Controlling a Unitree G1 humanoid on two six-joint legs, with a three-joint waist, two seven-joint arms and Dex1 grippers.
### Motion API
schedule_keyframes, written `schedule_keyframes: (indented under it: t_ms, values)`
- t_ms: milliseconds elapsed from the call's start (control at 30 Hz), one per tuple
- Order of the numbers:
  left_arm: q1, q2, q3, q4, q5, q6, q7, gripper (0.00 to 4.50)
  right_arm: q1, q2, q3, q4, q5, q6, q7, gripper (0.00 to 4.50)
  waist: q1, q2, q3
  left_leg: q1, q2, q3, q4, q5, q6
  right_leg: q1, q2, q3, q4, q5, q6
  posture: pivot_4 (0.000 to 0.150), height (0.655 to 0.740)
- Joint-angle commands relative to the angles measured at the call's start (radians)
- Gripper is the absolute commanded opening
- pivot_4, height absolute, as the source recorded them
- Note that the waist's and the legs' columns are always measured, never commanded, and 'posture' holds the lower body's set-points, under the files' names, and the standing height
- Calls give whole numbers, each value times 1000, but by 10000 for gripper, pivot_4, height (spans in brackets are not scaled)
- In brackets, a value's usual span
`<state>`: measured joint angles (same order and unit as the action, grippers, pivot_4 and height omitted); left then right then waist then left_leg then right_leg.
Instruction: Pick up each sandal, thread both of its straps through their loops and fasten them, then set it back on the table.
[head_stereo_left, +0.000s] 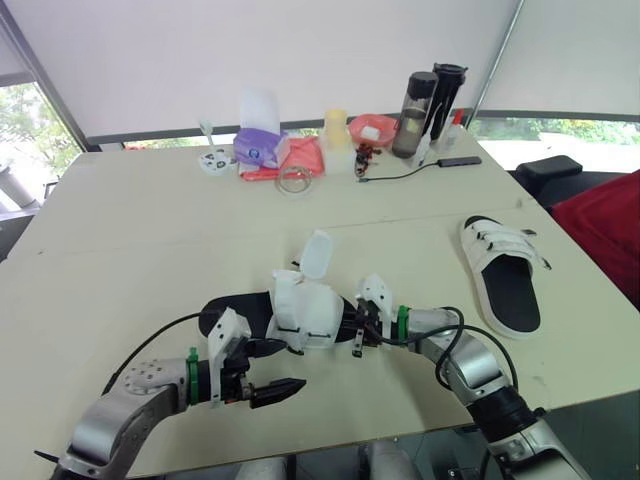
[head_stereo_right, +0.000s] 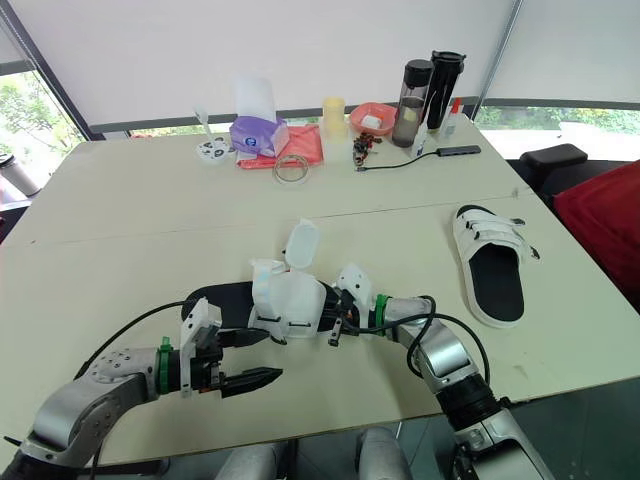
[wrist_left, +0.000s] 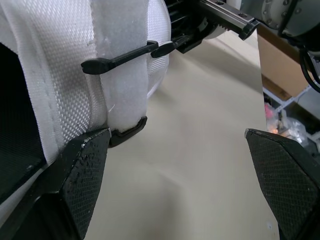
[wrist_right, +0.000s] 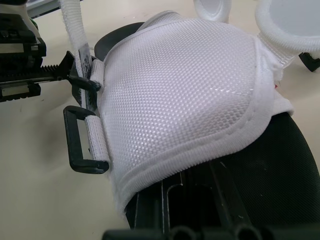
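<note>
- The sandal (head_stereo_left: 290, 315) sits near the front edge of the table, right between the 2 arms. It has a white mesh upper on a black sole. I can't tell if it's fully resting on the table or slightly lifted.
- Handling guess: it's light, the sole is springy but stiff enough to clamp, and the upper is soft and will dent. Best hold looks like the sole edge, not the mesh.
- 1 strap (head_stereo_left: 315, 255) is already through its loop. The other stands up floppy, so I'd pinch it close to the tip or it'll just fold over.
- The black plastic loop (wrist_right: 80, 145) hangs off the side of the upper. It's small, rigid and probably swivels, so it's fiddly.
- The right gripper (head_stereo_left: 362, 322) is pressed up against the toe end. I honestly can't tell whether it's clamped on or not.
- The left gripper (head_stereo_left: 285, 368) is spread wide and holding nothing. 1 of its fingers (wrist_left: 85, 170) is just beside the loop side of the upper.
- The second sandal (head_stereo_left: 505, 270) lies flat well off to the robot's right, and its straps look fastened already.
- The table (head_stereo_left: 150, 250) is smooth and cream-coloured, so things will likely slide a bit.
- At the far edge there's a tissue pack (head_stereo_left: 258, 145), 2 bottles (head_stereo_left: 415, 100), a pink bowl (head_stereo_left: 372, 128) and a cable (head_stereo_left: 400, 172), all well clear of the work.
- Beyond that are windows and a white wall.
</note>
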<state>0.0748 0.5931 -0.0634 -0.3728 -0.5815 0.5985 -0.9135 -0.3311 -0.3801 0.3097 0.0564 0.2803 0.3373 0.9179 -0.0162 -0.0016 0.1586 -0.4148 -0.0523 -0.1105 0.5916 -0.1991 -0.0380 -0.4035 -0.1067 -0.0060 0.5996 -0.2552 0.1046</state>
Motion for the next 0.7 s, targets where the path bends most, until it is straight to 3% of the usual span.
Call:
schedule_keyframes:
  t_ms: [33, 267, 700]
  values:
    - [-18, 2, 55, 19, -11, -13, 19, 44750, 38, -14, 39, 83, -66, 57, -24, 0, 1, 0, 0, 0, 0, 0, 0, 0, 0, 0, 0, 0, 0, 0, 0, 1500, 7400]
    - [-18, 16, 130, 25, -78, 13, 21, 44750, 40, -14, 44, 83, -67, 58, -20, 0, 0, 0, 0, -1, 0, 0, 0, 0, 0, -1, 0, 0, 0, 0, 0, 1500, 7400]
    - [-80, 16, 38, 84, -24, -13, -54, 44750, 35, -19, 45, 86, -70, 57, -13, 0, 2, 0, 0, -1, 0, 0, 0, 0, 0, -1, 0, 0, 0, 0, 0, 1500, 7400]
